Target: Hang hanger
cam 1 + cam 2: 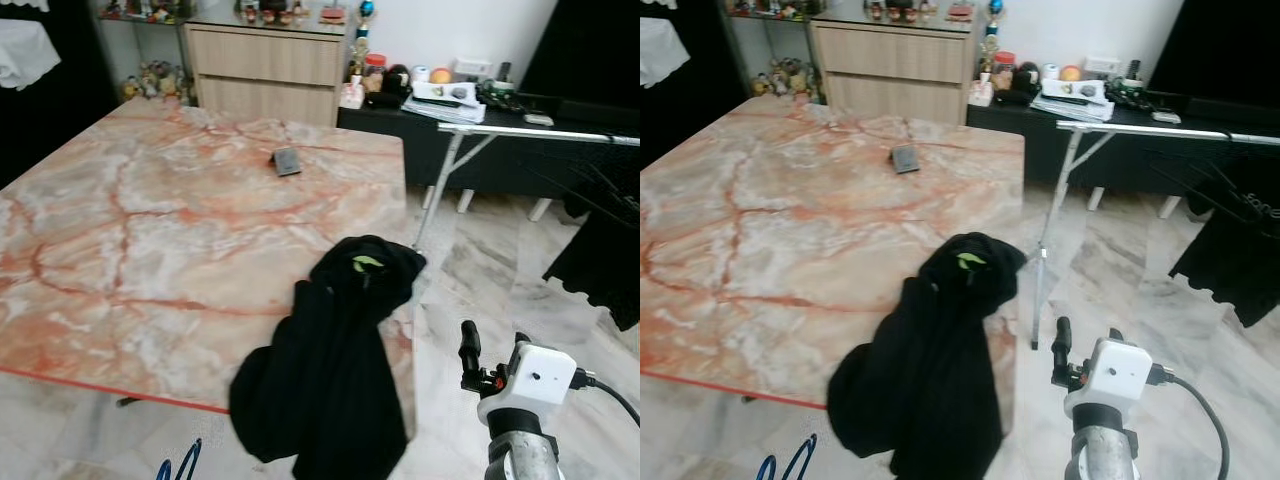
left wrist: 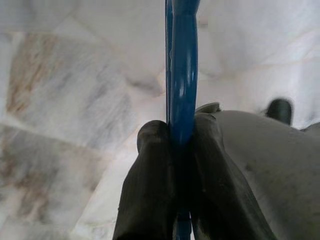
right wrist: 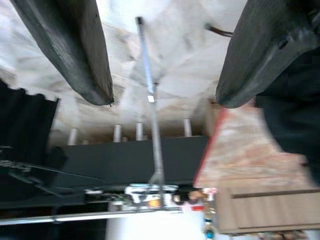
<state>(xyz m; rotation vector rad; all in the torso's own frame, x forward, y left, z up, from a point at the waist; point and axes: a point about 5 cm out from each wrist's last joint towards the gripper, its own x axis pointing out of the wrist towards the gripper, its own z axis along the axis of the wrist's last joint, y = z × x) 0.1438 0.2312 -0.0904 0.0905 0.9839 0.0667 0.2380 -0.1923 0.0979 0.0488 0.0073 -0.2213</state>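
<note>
A blue plastic hanger (image 2: 182, 65) is pinched between the two black fingers (image 2: 150, 185) of my left gripper (image 2: 179, 135), which is shut on it; the hanger's blue tips (image 1: 178, 464) peek in at the bottom edge of the left eye view. My right gripper (image 3: 162, 100) is held low at the right, its fingers (image 1: 469, 350) open with nothing between them. A silver clothes rack rail (image 1: 540, 133) on a slanted leg (image 1: 437, 192) stands to the right of the table, with black garments (image 1: 600, 255) hanging from it.
A large pink marble table (image 1: 150, 240) is in front of me. A black garment (image 1: 330, 360) drapes over its near right corner. A small dark object (image 1: 287, 161) lies farther back. A wooden dresser (image 1: 265, 60) and a cluttered black bench (image 1: 470, 100) line the far wall.
</note>
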